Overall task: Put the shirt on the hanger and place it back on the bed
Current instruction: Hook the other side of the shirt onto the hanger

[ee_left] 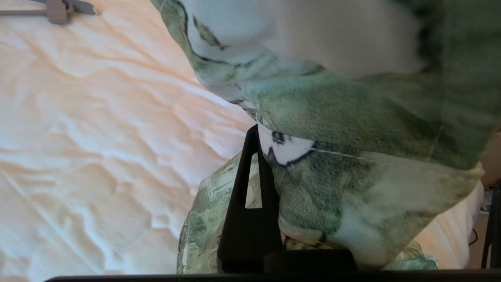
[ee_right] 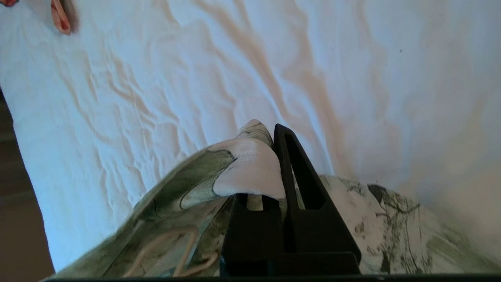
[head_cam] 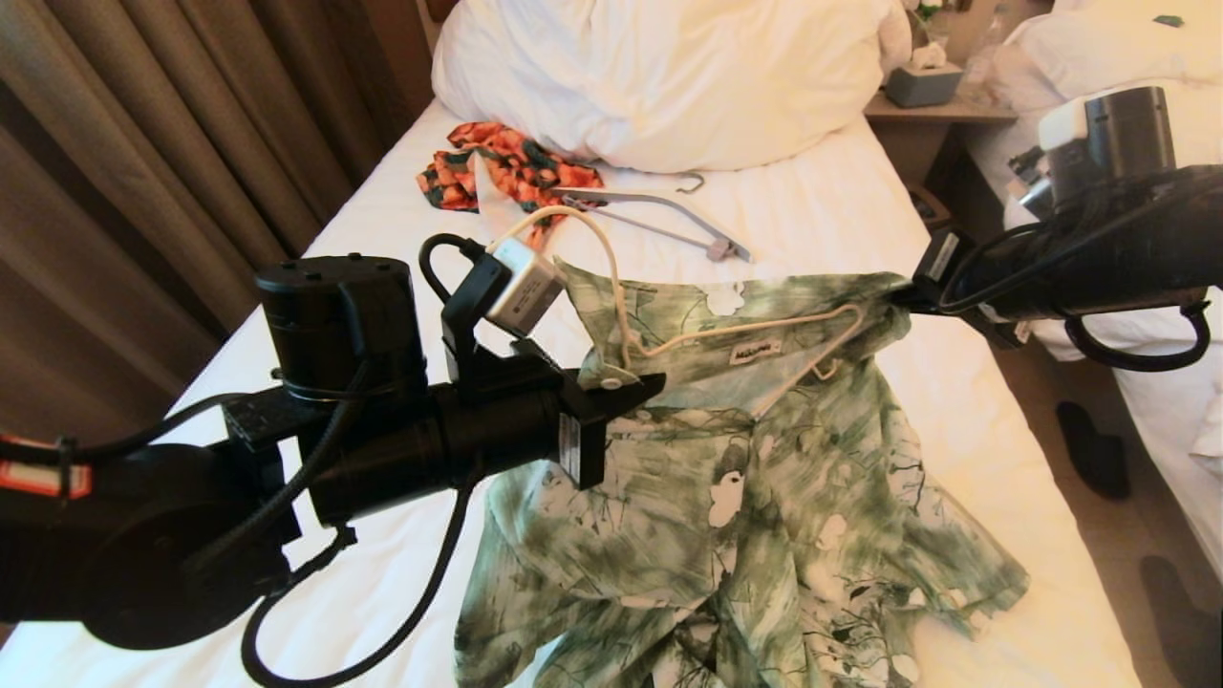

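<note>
The green-and-white shirt hangs spread between my two grippers above the bed, its lower part draped on the sheet. The cream hanger lies inside the collar opening, its hook sticking up near my left wrist. My left gripper is shut on the shirt's left shoulder fabric; only one finger shows there. My right gripper is shut on the right shoulder fabric, with part of the hanger showing beside it.
An orange-and-dark-green garment and a grey hanger lie near the big white pillow. Brown curtains stand to the left. A nightstand with a tissue box and another bed are on the right.
</note>
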### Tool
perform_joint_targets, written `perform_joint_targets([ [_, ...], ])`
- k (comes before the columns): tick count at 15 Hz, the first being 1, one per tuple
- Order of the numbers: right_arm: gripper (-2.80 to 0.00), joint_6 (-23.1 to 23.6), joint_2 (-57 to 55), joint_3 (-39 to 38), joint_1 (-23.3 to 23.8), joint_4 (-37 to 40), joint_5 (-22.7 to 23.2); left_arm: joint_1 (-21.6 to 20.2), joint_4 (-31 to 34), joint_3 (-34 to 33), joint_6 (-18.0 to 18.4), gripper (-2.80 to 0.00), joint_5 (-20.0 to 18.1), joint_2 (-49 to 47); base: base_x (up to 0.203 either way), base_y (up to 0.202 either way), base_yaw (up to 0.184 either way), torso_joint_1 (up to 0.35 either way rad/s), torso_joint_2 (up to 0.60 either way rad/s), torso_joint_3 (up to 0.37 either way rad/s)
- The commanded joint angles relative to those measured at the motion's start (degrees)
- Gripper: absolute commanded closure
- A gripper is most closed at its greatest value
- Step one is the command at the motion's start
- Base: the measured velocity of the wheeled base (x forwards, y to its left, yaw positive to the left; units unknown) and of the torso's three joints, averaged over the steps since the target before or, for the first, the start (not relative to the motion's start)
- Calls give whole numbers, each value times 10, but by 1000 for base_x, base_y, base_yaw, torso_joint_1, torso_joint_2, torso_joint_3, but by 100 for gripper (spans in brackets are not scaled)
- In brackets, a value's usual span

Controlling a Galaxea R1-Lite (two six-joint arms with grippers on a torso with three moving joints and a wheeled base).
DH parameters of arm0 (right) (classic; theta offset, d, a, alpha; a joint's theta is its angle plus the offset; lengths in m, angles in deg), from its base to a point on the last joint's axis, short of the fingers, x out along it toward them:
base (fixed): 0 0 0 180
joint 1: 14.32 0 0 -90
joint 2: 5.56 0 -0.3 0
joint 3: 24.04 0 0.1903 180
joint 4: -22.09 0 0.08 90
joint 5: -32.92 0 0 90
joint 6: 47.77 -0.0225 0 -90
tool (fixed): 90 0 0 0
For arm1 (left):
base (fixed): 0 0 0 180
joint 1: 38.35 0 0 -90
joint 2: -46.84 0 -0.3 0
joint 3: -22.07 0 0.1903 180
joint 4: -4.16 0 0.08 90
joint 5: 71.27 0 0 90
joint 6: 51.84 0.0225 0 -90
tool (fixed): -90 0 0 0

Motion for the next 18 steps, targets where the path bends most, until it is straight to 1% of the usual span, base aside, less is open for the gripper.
perform_joint_targets([
  [1, 0, -2, 11, 6, -8, 15, 5, -2, -3, 3, 3, 0, 0, -4, 0, 0, 0, 0, 0, 0],
  [2, 0, -2, 16, 14, -12, 30, 13, -5, -3, 9, 13, 0, 4, -5, 0, 0, 0, 0, 0, 0],
  [4, 0, -1, 23, 18, -24, 54, 16, -8, -2, 25, 19, 0, 18, -3, 0, 0, 0, 0, 0, 0],
  [7, 0, -2, 25, 36, -24, 57, 17, -5, 0, 24, 22, 0, 20, -6, 0, 0, 0, 0, 0, 0],
  [10, 0, -1, 19, 70, -24, 61, 16, -4, -1, 14, 33, 0, 20, -3, 0, 0, 0, 0, 0, 0],
  [12, 0, -1, 15, 98, -26, 81, 18, -2, -1, 11, 33, 0, 20, -3, 0, 0, 0, 0, 0, 0],
  [14, 0, -2, 15, 115, -44, 107, 19, -1, -1, 15, 34, 0, 22, -3, 0, 0, 0, 0, 0, 0],
  [15, 0, -2, 16, 116, -50, 108, 19, 1, -1, 17, 34, 0, 25, -3, 0, 0, 0, 0, 0, 0],
  [18, 0, -5, 22, 125, -72, 110, 19, 23, 1, 28, 34, 0, 36, -1, 0, 0, 0, 0, 0, 0],
])
